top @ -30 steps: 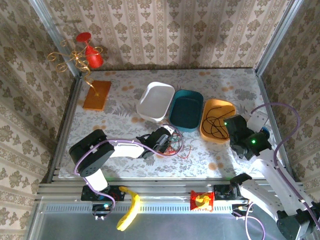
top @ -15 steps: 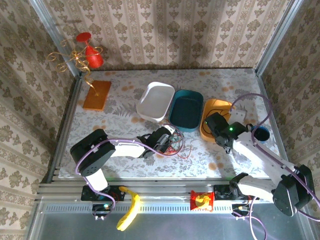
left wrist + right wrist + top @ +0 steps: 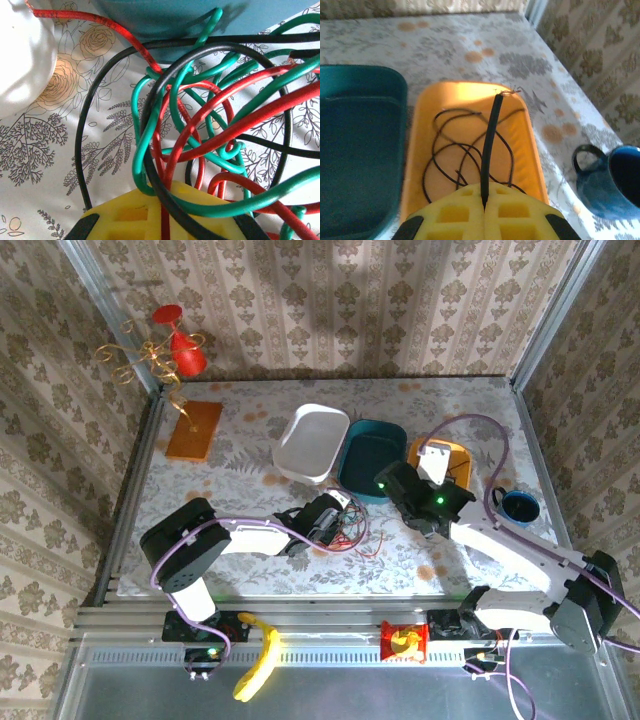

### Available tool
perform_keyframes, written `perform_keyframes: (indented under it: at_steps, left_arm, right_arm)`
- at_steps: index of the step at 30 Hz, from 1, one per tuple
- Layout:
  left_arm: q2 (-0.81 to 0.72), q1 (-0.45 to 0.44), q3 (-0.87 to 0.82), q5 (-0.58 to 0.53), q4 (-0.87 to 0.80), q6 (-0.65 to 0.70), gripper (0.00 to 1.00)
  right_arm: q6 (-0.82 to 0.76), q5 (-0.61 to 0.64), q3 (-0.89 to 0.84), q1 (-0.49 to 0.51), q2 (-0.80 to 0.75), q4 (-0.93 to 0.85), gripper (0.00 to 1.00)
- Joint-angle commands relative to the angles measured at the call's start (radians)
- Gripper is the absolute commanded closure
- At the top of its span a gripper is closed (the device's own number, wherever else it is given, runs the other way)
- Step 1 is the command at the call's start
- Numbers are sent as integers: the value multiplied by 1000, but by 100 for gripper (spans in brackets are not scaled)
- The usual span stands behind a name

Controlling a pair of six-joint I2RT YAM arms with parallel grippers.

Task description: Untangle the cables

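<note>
Clenched at both ends.
Pinching tangled cables [image 3: 200,135] with left end effector [image 3: 162,222]; gripping black cable [image 3: 490,140] (frayed tip up) with right end effector [image 3: 484,200], orange tray [image 3: 415,165] ahead, blue mug [image 3: 612,187] right.

The white left arm [image 3: 250,537] lies low, reaching rightward; the left gripper [image 3: 162,212] has its yellow jaws pinching a thin red cable [image 3: 167,180]. The white right arm [image 3: 510,550] stretches leftward, the right gripper [image 3: 484,197] clamping a thin black cable [image 3: 491,130].
</note>
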Motion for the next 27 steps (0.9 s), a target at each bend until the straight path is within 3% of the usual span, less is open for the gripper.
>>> perform_keyframes:
  at_steps: [1,10,16,27]
  left_arm:
    - [29,-16,-29,48,-74,-10,89]
    - [18,-19,-35,44,-75,-9,89]
    - [15,-20,-31,43,-77,-3,89]
    - [-3,-20,-28,31,-86,7,89]
  right_arm:
    - [-18,82,29,21,27,3,100]
    - [103,-174,-80,-109,25,22,100]
    - [71,-365,-140,-229,77,91,100]
    - [7,-497,-84,-308,273,135,100]
